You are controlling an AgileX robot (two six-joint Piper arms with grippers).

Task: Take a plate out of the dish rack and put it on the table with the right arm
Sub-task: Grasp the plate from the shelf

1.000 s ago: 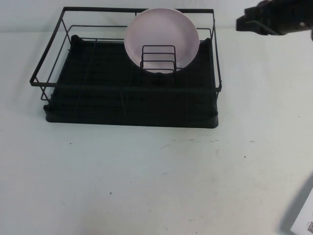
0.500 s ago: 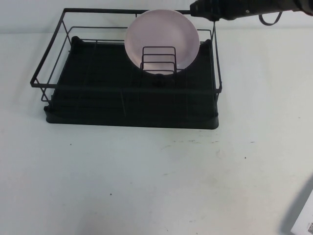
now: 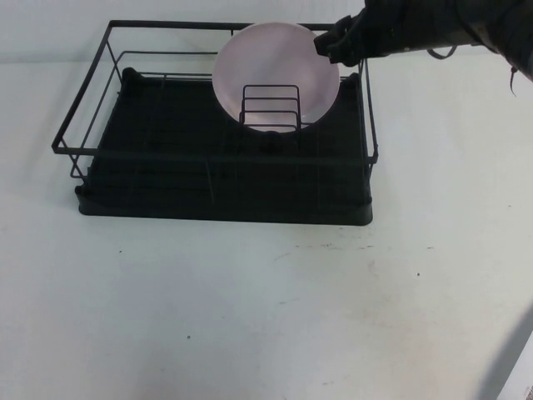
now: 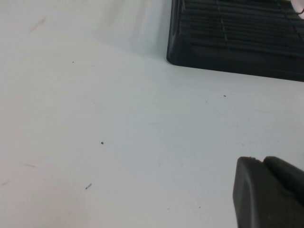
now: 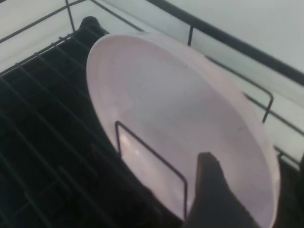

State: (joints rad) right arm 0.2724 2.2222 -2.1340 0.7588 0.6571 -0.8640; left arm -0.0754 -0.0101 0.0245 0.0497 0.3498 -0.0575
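Observation:
The pale pink plate (image 3: 268, 58) stands upright in the wire divider (image 3: 270, 106) at the back right of the black dish rack (image 3: 166, 171). My right gripper (image 3: 331, 42) is at the plate's upper right rim. In the right wrist view the plate (image 5: 166, 104) fills the picture; the right gripper (image 5: 254, 164) is open, with one finger (image 5: 209, 190) in front of the plate's face and the other at the picture's edge behind the rim. My left gripper (image 4: 266, 164) is shut and empty, low over the white table (image 4: 118, 133), well away from the rack.
The white table (image 3: 250, 308) stretches in front of and to the right of the rack. A white object with a printed label (image 3: 520, 379) sits at the front right corner. The rack's top wire frame (image 3: 364, 92) runs beside the right gripper.
My right arm has come in from the far back right, moving left and down to the plate's upper right rim. The plate and the rack have not moved.

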